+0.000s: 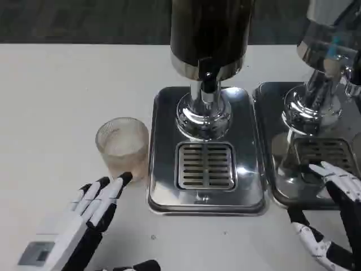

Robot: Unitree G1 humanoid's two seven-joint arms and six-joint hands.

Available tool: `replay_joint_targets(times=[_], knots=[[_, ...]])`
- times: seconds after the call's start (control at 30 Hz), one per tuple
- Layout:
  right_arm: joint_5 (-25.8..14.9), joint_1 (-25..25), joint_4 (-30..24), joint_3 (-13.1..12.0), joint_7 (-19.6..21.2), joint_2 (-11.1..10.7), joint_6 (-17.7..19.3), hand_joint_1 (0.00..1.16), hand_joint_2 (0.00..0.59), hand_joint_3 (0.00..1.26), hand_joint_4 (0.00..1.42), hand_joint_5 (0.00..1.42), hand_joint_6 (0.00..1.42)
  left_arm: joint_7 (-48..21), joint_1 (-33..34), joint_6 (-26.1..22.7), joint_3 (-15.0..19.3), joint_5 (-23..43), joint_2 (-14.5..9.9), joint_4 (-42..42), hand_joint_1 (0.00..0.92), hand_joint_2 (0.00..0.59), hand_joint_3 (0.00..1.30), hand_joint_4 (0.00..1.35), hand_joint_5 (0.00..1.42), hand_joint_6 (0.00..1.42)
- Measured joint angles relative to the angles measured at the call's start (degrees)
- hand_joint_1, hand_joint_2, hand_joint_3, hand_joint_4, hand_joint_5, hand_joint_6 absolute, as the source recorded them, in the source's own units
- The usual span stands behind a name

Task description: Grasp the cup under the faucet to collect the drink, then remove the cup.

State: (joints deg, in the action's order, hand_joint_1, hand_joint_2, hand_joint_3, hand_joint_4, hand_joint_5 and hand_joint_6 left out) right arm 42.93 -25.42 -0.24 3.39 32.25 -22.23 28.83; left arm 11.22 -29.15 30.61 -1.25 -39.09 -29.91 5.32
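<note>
a plain white matte table (67,84) fills the foreground; beyond its far edge lies a dark grey carpeted floor (84,20).

Head view looks steeply down, close over table (56,84).

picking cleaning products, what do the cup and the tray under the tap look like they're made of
Cup: looks like clear ribbed glass, possibly plastic; the table shows through its fluted wall.
Tray: seemingly polished stainless steel, with mirror-like reflections and a slotted drain grille.
</note>
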Motion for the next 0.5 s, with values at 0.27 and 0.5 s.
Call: replay_joint_targets(times=[0.27, 0.5], knots=[[-0.76, 0.10, 0.00, -0.14, 0.00, 0.01, 0.04, 0.40, 0.388, 0.31, 0.22, 0.25, 0.39, -0.69, 0.47, -0.23, -0.02, 0.28, 0.00, -0.08, 0.000, 0.091, 0.00, 0.00, 0.00, 0.00], [-1.40, 0.57, 0.25, -0.11, -0.01, 0.27, 0.03, 0.40, 0.388, 0.31, 0.22, 0.25, 0.40, -0.98, 0.52, -0.30, 0.02, 0.57, 0.00, -0.32, 0.000, 0.087, 0.00, 0.00, 0.00, 0.00]])
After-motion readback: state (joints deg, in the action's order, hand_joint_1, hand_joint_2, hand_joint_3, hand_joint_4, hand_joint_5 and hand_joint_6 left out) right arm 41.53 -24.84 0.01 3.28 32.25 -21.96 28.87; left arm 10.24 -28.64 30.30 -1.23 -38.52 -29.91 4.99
